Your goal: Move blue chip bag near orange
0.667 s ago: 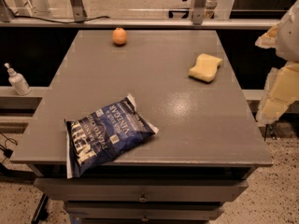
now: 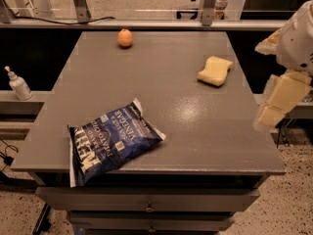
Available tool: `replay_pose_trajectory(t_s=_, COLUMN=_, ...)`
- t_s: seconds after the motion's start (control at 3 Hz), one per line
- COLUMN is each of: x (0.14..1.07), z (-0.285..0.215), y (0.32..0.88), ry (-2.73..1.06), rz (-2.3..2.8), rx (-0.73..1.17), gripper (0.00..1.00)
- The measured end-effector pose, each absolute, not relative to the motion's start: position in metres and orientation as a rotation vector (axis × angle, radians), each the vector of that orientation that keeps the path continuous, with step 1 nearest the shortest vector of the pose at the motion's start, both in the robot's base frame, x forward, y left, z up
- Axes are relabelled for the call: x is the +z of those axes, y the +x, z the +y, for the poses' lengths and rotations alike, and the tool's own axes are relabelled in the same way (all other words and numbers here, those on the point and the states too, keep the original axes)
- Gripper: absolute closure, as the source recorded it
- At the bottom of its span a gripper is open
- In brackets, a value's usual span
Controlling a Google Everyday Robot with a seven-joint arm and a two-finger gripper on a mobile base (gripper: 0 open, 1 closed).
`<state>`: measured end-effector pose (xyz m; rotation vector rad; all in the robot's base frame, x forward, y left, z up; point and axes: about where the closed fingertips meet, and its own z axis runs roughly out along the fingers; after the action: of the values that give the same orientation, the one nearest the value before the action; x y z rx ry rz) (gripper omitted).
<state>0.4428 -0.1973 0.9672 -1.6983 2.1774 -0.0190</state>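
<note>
The table is the biggest thing here, and nothing lying on it has moved since a moment ago. The only change is off its right edge. There the gripper, a pale blocky shape under the white arm, has come a little closer to the table's right side. It hangs outside that edge and touches nothing. It is open. For the task this means, I think, that the reach is only beginning and the carrying has not yet started.

The blue chip bag lies flat at the table's front left corner, turned at an angle. Its lower white end seems to hang a little over the table's front edge, so a careless push there could drop it to the floor. The yellow sponge rests toward the table's right side, in the far half. The orange sits close to the table's far edge, left of the middle and well apart from the bag.

The middle of the table between the bag and the orange is bare, so I see open room for the move. Near the orange the far edge leaves little margin, and a round fruit may roll if it is bumped. A small white bottle stands off the table's left side on a lower ledge, out of the way.
</note>
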Motion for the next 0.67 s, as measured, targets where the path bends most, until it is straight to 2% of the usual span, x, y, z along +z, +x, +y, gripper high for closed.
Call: replay_pose_trajectory(t_s=0.67, x=0.933, z=-0.106, y=0.46, ry=-1.705, rz=1.911, rx=0.221, gripper=0.0)
